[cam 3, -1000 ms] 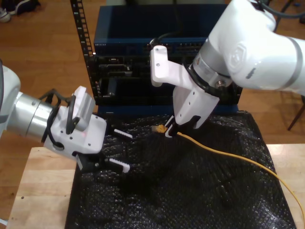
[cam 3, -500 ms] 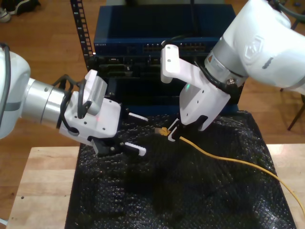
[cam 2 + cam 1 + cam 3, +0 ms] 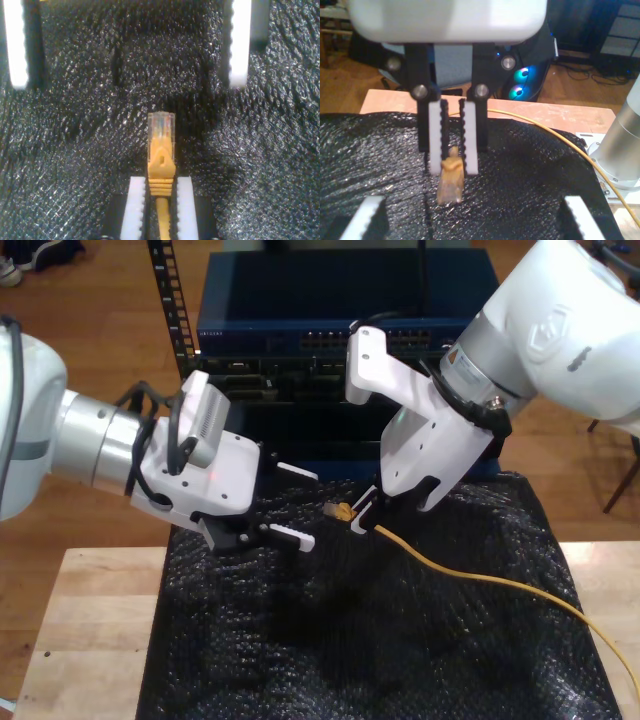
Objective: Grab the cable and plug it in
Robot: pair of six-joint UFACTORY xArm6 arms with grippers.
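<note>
Well, a big black bumpy mat [image 3: 350,660] covers most of a wooden table [image 3: 90,640] in the lower half of the exterior view. Behind it, at the top middle, stands a dark blue rack box [image 3: 330,300] with a row of little ports on its front. A big white arm comes in from the exterior view's left and carries my first gripper [image 3: 297,506]. Its jaws are spread wide and hold nothing. It hangs just above the mat, near the middle of that view. Another big white arm reaches down from the exterior view's upper right with my second gripper [image 3: 362,518]. Its two white fingers [image 3: 135,210] are squeezed tight on the cable [image 3: 480,580], just behind the plug [image 3: 161,127]. The clear plug sticks out past the fingers and points at my first gripper, close to it but not touching. The rest of the yellow cable trails over the mat to the lower right edge of the exterior view.
</note>
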